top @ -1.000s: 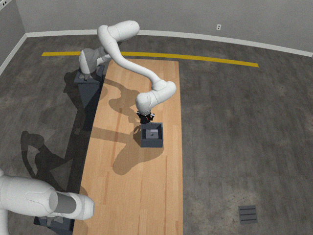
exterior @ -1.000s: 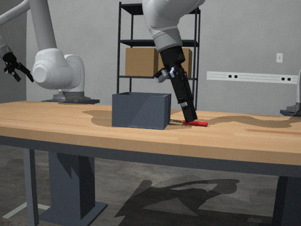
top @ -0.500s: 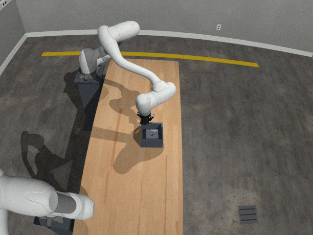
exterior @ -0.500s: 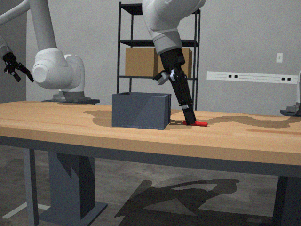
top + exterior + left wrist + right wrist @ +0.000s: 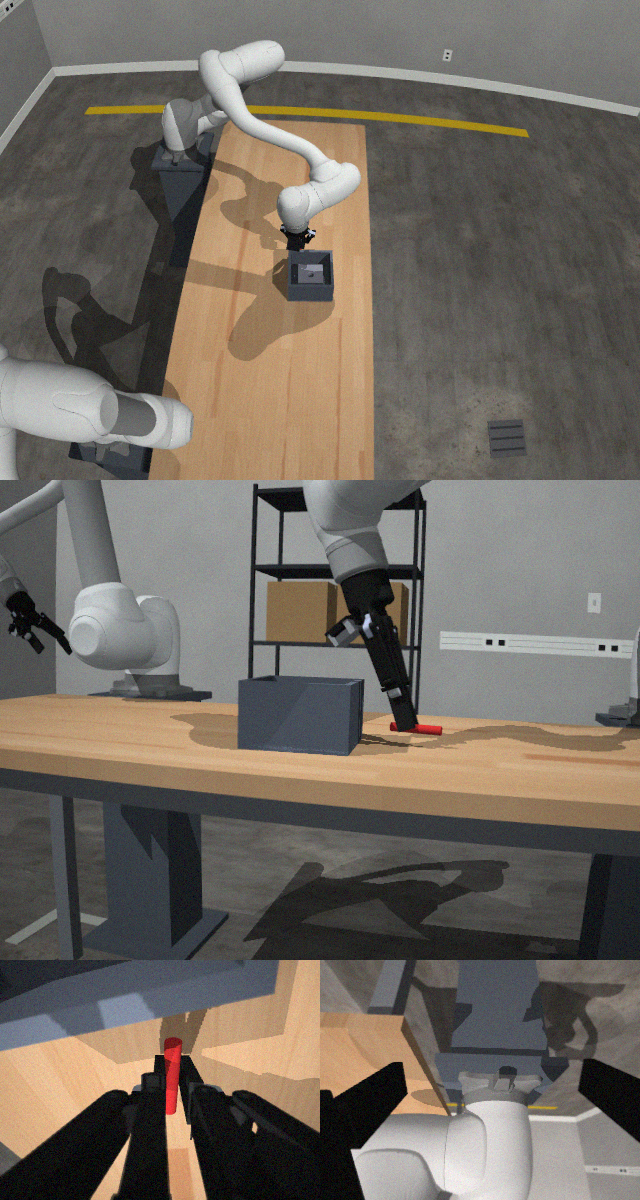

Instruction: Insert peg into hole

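Beside the open box (image 5: 310,293) (image 5: 295,716) (image 5: 165,995), just above the wooden table (image 5: 268,372) (image 5: 465,784) (image 5: 60,1100) (image 5: 355,1065), the left gripper (image 5: 296,246) (image 5: 408,726) (image 5: 171,1070) is clamped on the red peg (image 5: 427,729) (image 5: 172,1067). The peg lies nearly level, outside the box. At the bottom of the box I see the plate (image 5: 303,277) and its hole. The right gripper (image 5: 55,650) (image 5: 492,1076) hangs wide open, well apart from the box, with nothing between its fingers.

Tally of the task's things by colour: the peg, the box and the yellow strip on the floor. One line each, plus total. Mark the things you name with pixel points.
Red: 1 (peg (image 5: 433,730) (image 5: 173,1062))
Blue-grey: 1 (open box (image 5: 310,293) (image 5: 294,717) (image 5: 220,995))
Yellow: 1 (floor strip (image 5: 403,119) (image 5: 542,1107))
Total: 3
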{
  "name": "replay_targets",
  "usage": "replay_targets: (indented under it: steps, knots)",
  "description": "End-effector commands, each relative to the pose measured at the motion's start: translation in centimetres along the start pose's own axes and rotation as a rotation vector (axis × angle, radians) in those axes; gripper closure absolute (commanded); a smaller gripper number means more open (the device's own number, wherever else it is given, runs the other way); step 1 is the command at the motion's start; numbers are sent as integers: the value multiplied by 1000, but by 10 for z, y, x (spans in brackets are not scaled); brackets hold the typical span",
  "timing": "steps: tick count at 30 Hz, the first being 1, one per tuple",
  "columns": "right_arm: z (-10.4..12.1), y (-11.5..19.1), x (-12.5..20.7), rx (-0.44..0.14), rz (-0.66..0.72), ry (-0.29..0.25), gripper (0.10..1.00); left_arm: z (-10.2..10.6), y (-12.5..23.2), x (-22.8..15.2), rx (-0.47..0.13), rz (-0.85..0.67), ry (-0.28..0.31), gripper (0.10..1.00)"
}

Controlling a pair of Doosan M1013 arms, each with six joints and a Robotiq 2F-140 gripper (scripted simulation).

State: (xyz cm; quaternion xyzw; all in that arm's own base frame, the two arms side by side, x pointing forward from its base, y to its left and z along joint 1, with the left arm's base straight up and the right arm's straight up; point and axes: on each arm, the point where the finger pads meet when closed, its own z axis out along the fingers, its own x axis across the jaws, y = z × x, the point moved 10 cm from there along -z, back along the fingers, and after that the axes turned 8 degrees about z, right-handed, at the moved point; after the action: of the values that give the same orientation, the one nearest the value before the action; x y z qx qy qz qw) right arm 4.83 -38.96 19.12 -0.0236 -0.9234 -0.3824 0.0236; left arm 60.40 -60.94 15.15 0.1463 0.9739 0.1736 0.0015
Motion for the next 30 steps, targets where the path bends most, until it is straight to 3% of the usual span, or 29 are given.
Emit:
replay_targets:
  steps: [1,11,23,30]
  knots:
    - [0,0,0,1,0,0,98,-12,4,0,0,0,-1,999]
    - [0,0,0,1,0,0,98,-46,16,2,0,0,-1,999]
    - [0,0,0,1,0,0,98,-54,19,3,0,0,-1,999]
    - [0,0,0,1,0,0,98,-81,29,4,0,0,-1,999]
